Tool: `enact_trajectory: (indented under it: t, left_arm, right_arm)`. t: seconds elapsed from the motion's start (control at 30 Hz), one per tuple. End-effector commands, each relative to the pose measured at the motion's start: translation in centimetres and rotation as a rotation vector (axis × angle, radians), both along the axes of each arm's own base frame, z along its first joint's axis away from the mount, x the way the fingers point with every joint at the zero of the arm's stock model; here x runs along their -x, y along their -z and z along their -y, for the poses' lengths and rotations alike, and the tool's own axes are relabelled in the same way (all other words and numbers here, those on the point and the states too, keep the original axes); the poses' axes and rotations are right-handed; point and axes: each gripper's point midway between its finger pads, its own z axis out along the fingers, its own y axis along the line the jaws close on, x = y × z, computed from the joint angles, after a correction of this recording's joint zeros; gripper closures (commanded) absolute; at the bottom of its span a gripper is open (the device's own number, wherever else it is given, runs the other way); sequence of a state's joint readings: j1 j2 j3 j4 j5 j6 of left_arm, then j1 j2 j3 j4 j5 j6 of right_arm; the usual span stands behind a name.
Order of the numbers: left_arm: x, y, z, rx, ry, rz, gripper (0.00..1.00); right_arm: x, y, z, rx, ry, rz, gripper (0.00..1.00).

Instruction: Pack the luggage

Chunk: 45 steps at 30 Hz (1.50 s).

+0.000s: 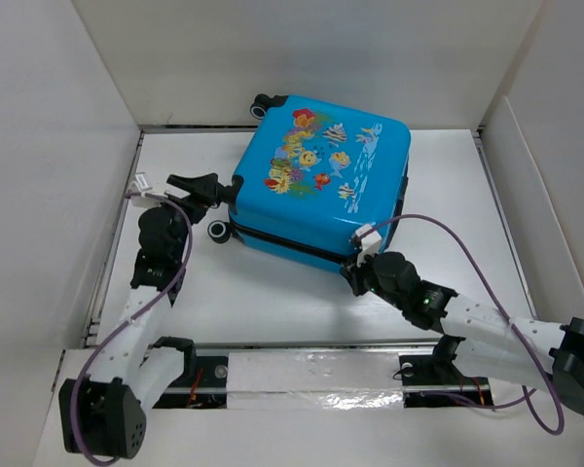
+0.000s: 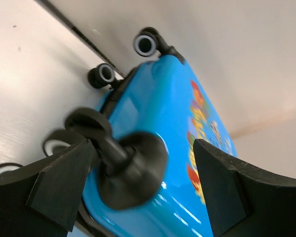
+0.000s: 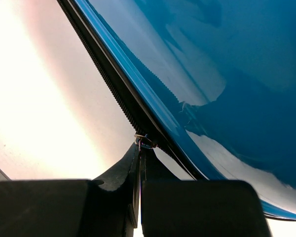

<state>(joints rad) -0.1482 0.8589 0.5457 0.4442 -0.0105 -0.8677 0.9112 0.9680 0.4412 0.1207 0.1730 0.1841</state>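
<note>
Luggage (image 1: 321, 185) flat on bench (image 1: 273, 302). Left pincer (image 2: 143, 163) spread around wheel (image 2: 133, 170). Right pincer (image 3: 140, 158) pressed together, tips at zipper (image 3: 108, 84).

Place: robot lab cell | Seen: white table (image 1: 273, 302) boxed by white panels (image 1: 49, 146); left arm (image 1: 154, 243), right arm (image 1: 487, 326) bolted at its edge

Bright, even overhead light in the top view, with only soft shadows under the luggage (image 1: 321, 185). In the left wrist view the near wheel (image 2: 133, 168) and fingers (image 2: 59, 182) are blurred. In the right wrist view the tabletop (image 3: 34, 98) is blown out white, with glare patches on the shell.
</note>
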Motion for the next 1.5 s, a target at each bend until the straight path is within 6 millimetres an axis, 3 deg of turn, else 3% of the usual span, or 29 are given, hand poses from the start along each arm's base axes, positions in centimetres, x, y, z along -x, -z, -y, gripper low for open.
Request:
enact_trajectory:
  t: [0.0, 0.07, 0.1, 0.2, 0.7, 0.87, 1.0, 1.03, 1.13, 1.2, 1.27, 1.3, 1.33, 1.4, 1.43, 1.47]
  left_arm:
    - [-2.3, -0.8, -0.9, 0.084, 0.015, -0.032, 0.18]
    - [-3.3, -1.0, -1.2, 0.098, 0.018, -0.029, 0.18]
    - [-4.0, -0.1, -0.8, 0.101, 0.036, -0.058, 0.18]
    - [-5.1, 0.4, -0.4, 0.112, 0.053, -0.076, 0.18]
    - [-8.6, 2.5, 1.7, 0.191, 0.117, -0.098, 0.24]
    - [-9.2, 2.2, 1.9, 0.221, 0.131, -0.058, 0.36]
    - [-9.6, 2.1, 3.0, 0.248, 0.179, -0.03, 0.65]
    - [-9.4, 1.9, 3.5, 0.246, 0.197, -0.012, 0.8]
    - [-8.8, 2.3, 4.1, 0.23, 0.222, 0.008, 1.0]
    - [-7.6, 1.9, 5.5, 0.198, 0.254, 0.043, 1.0]
    - [-6.2, 3.4, 7.0, 0.129, 0.266, 0.02, 1.0]
    - [-4.7, 2.9, 9.2, 0.109, 0.3, 0.04, 1.0]
    - [-3.5, 4.1, 10.4, 0.089, 0.322, 0.018, 1.0]
    - [-1.7, 4.6, 12.5, 0.043, 0.358, 0.019, 1.0]
    - [0.1, 5.9, 14.6, 0.029, 0.413, -0.009, 1.0]
    - [1.0, 6.4, 15.3, 0.027, 0.434, -0.019, 1.0]
  right_arm:
    - [-0.2, -5.0, -2.1, -0.16, -0.074, 0.119, 1.0]
    - [-0.2, -5.1, -2.3, -0.172, -0.083, 0.126, 1.0]
    - [-0.1, -4.9, -2.4, -0.172, -0.092, 0.122, 1.0]
    - [0.0, -4.6, -2.6, -0.169, -0.102, 0.115, 1.0]
    - [0.1, -4.4, -2.3, -0.171, -0.095, 0.116, 1.0]
    - [0.1, -4.5, -1.8, -0.171, -0.078, 0.125, 1.0]
    - [-0.3, -4.6, -1.2, -0.168, -0.059, 0.127, 1.0]
    - [-0.5, -4.7, -1.0, -0.168, -0.054, 0.131, 1.0]
    - [-0.9, -4.6, -0.4, -0.16, -0.039, 0.13, 1.0]
    - [-1.0, -4.7, -0.1, -0.163, -0.035, 0.135, 1.0]
    - [-1.2, -5.0, -0.2, -0.167, -0.042, 0.144, 1.0]
    - [-1.2, -5.1, -0.3, -0.168, -0.047, 0.147, 1.0]
    - [-1.2, -5.4, -0.7, -0.173, -0.065, 0.156, 1.0]
    - [-1.4, -4.8, -1.6, -0.153, -0.093, 0.133, 1.0]
    - [-1.2, -5.8, -2.8, -0.169, -0.143, 0.142, 1.0]
    - [-1.1, -6.0, -3.6, -0.168, -0.162, 0.141, 1.0]
